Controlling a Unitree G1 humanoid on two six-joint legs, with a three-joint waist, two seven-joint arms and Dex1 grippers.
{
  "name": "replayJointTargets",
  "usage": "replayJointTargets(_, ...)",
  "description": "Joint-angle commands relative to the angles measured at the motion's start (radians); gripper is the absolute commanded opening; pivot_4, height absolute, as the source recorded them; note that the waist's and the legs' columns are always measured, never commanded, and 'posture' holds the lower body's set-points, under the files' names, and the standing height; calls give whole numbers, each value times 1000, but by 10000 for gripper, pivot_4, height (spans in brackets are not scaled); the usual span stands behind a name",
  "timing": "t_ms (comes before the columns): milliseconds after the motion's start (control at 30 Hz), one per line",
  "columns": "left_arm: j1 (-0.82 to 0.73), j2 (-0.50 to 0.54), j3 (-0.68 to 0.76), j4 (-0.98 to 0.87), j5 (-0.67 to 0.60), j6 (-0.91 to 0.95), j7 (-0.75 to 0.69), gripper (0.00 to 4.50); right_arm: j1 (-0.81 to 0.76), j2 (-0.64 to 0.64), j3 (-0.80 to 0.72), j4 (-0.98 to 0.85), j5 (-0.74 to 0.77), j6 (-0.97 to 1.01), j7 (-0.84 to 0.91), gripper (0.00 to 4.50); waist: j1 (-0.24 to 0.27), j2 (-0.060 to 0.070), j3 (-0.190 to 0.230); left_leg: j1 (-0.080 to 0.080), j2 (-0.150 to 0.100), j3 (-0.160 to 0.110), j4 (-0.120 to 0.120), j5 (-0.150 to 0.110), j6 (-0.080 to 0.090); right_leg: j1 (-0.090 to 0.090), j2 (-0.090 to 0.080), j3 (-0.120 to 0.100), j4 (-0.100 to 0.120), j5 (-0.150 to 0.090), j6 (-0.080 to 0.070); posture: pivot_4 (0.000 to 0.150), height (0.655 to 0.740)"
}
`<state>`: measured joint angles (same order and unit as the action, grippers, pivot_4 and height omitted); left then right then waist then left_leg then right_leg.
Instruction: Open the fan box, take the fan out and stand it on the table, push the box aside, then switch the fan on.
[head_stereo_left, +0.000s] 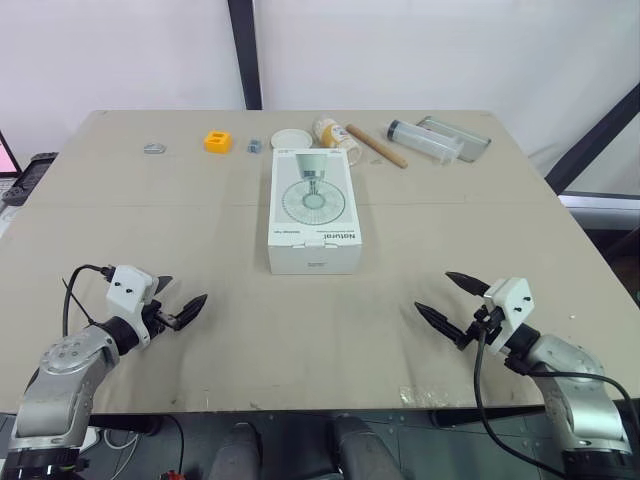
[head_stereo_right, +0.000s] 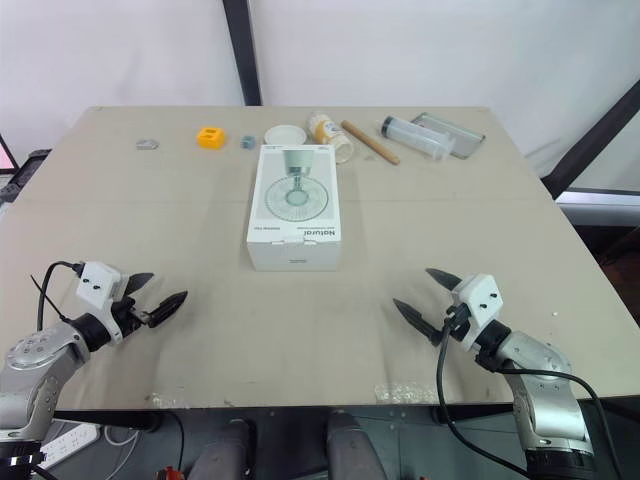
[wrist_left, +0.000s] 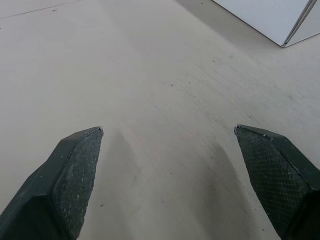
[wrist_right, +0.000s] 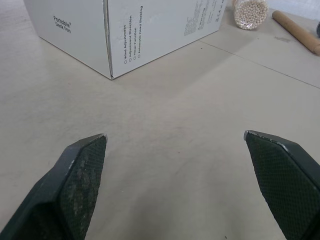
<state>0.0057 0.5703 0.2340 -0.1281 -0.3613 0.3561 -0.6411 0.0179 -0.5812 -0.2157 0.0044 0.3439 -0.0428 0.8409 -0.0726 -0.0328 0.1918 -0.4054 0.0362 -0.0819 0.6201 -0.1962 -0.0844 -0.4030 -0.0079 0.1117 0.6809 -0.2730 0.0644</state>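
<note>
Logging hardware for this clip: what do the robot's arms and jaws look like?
The left arm and right arm match: silver-grey metal with rounded joints, each ending in a white angular wrist block. A black cable loops beside each wrist. The jaws are two black, tapering, pointed fingers with cross-hatched inner faces. I see no markings.

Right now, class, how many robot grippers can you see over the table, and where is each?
2. The left gripper is near the table's front left; the right gripper is near its front right. Both are open.
</note>
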Motion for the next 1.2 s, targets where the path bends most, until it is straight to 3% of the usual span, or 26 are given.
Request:
replayJointTargets(33,-5,14,-2,-18,20,-1,14,44730,3,0,-12,-30,3,-21,-5,45000,0,0,0,0,0,0,0,0,0,0,0,0,0,0,0,1500,7400)
replayJointTargets(1200,-59,-39,3,-44,-7,-10,51,44730,-31,14,29,-27,-2,-43,8,45000,0,0,0,0,0,0,0,0,0,0,0,0,0,1,0,1500,7400)
